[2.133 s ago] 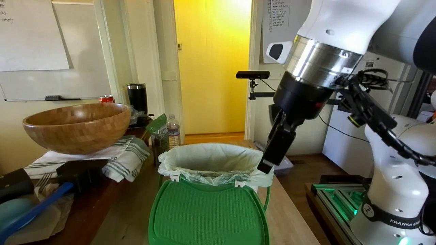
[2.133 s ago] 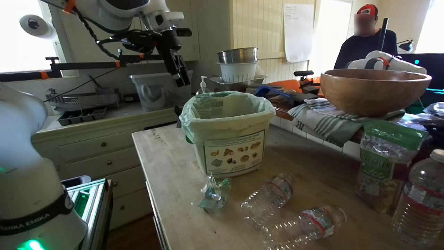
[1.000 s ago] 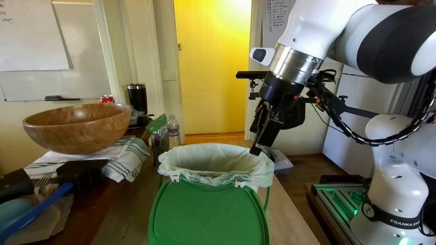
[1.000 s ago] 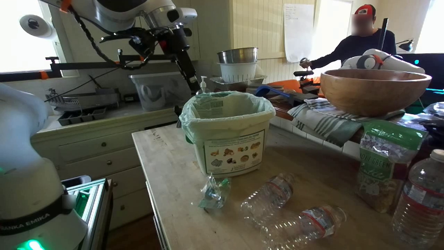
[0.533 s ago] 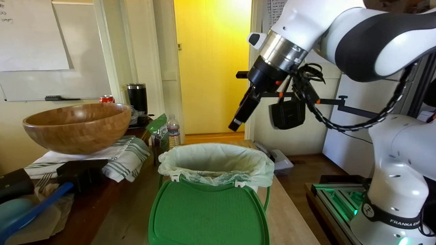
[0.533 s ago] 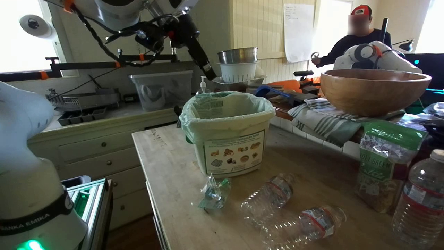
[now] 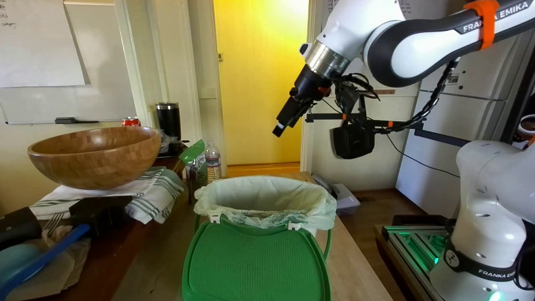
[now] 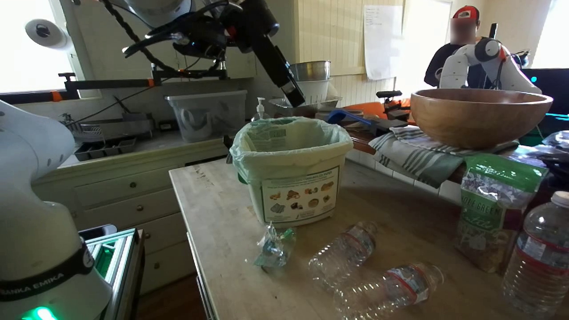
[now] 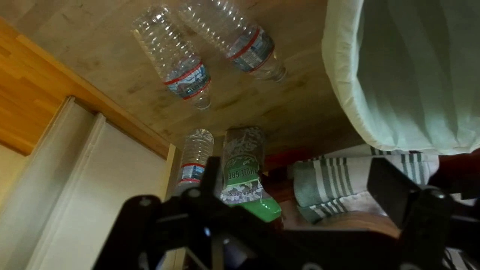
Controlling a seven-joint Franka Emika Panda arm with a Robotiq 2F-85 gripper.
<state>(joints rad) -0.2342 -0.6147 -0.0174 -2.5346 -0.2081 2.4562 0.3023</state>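
Compost bin point(image 8: 300, 195), bag-lined, is standing on the counter point(image 8: 222, 213) below my claw point(image 9: 296, 170), which is hanging spread with nothing between its fingers. Compared with a second ago, I am reaching higher and farther across, which I am reading as clearing the rim, nothing picked up. Near the bin's foot, a crumpled plastic wrapper point(image 8: 274, 249) and two water bottles point(image 8: 344, 255) are lying; past them, a green-topped food pouch point(image 8: 495, 218) and a third bottle point(image 8: 538, 258) are standing side by side.
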